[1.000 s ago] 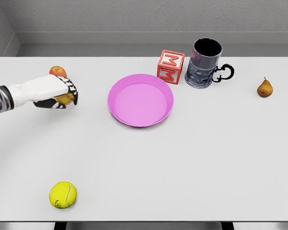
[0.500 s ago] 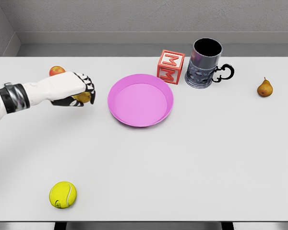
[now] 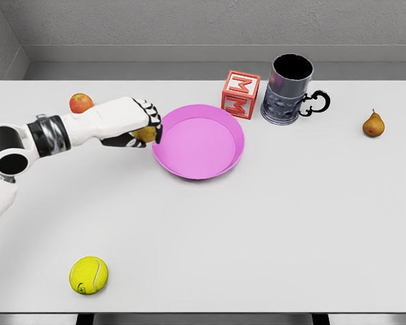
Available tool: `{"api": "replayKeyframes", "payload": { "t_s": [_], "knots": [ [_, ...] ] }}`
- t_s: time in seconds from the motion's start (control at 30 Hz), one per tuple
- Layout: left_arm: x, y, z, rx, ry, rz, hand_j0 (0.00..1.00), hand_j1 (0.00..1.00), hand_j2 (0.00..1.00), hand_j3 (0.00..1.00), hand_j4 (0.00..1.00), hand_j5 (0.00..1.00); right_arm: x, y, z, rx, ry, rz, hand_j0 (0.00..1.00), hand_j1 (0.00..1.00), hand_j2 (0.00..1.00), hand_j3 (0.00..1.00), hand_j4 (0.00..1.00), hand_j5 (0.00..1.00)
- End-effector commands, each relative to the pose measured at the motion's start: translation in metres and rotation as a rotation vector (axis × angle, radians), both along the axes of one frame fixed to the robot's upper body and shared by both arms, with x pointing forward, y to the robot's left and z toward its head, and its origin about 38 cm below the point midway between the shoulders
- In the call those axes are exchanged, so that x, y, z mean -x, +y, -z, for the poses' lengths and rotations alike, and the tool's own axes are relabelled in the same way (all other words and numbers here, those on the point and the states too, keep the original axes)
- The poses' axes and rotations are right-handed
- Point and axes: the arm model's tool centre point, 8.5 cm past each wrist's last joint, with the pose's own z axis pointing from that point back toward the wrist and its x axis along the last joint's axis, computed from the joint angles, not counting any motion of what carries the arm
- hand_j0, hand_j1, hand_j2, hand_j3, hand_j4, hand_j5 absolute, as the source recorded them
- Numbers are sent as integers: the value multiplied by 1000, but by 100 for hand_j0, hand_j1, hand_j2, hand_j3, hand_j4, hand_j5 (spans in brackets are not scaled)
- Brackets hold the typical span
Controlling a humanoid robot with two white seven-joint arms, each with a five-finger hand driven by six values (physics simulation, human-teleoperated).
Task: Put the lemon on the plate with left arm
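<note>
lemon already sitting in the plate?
No: the lemon is enclosed by the fingers of the left hand at the left rim of the pink plate, whose inside holds nothing.

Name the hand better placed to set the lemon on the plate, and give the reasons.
Left. The left hand already grips the lemon right beside the plate rim. The right arm is not in view.

Glossy dark tankard, smooth matt pink plate, fuzzy tennis ball.
</note>
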Motion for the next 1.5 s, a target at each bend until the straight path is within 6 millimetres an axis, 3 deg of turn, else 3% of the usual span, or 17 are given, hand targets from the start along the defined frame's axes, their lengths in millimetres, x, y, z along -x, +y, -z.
{"api": "replayKeyframes", "payload": {
  "t_s": [0.0, 0.17, 0.47, 0.57, 0.63, 0.67, 0.7, 0.93, 1.03, 1.1, 1.17, 1.47],
  "knots": [
    [0, -12, 1, 15, -2, 12, 37, 37, 37, 37, 37, 37, 0, 0, 0, 0, 0, 0, 100, 100, 100, 100, 100, 100],
    [0, -27, 5, 18, 0, 35, 37, 37, 37, 37, 37, 37, 0, 0, 0, 0, 0, 0, 100, 100, 100, 100, 100, 100],
    [-2, -74, 2, 19, -34, 86, 38, 38, 38, 38, 38, 38, 0, 0, 0, 0, 0, 0, 100, 100, 100, 100, 100, 100],
    [-3, -77, 2, 22, -33, 89, 38, 38, 38, 38, 38, 38, 0, 0, 0, 0, 0, 0, 100, 100, 100, 100, 100, 100],
    [-2, -82, 2, 17, -32, 102, 44, 44, 44, 44, 44, 44, 0, 0, 0, 0, 0, 0, 100, 100, 100, 100, 100, 100],
    [-2, -86, 3, 25, -28, 108, 96, 96, 96, 96, 96, 96, 0, 0, 0, 0, 0, 0, 100, 100, 100, 100, 100, 100],
    [-3, -87, 0, 26, -33, 109, 100, 100, 100, 100, 100, 100, 0, 0, 0, 0, 0, 0, 100, 100, 100, 100, 100, 100],
    [-7, -78, -9, 22, -55, 93, 100, 100, 100, 100, 100, 100, 0, 0, 0, 0, 0, 0, 100, 100, 100, 100, 100, 100],
    [-19, -32, -33, 48, -104, -18, 100, 100, 100, 100, 100, 100, 0, 0, 0, 0, 0, -1, 100, 100, 100, 100, 100, 100],
    [-24, 19, -51, 68, -144, -131, 100, 100, 100, 100, 100, 100, 0, 0, 0, 0, 0, 0, 100, 100, 100, 100, 100, 100],
    [-23, 45, -55, 66, -152, -186, 100, 100, 100, 100, 100, 100, 0, 0, 0, 0, 0, 0, 100, 100, 100, 100, 100, 100],
    [16, 152, 24, 133, 21, -470, 100, 100, 100, 100, 100, 100, 0, 0, 0, 0, 0, 0, 100, 100, 100, 100, 100, 100]
  ]
}}
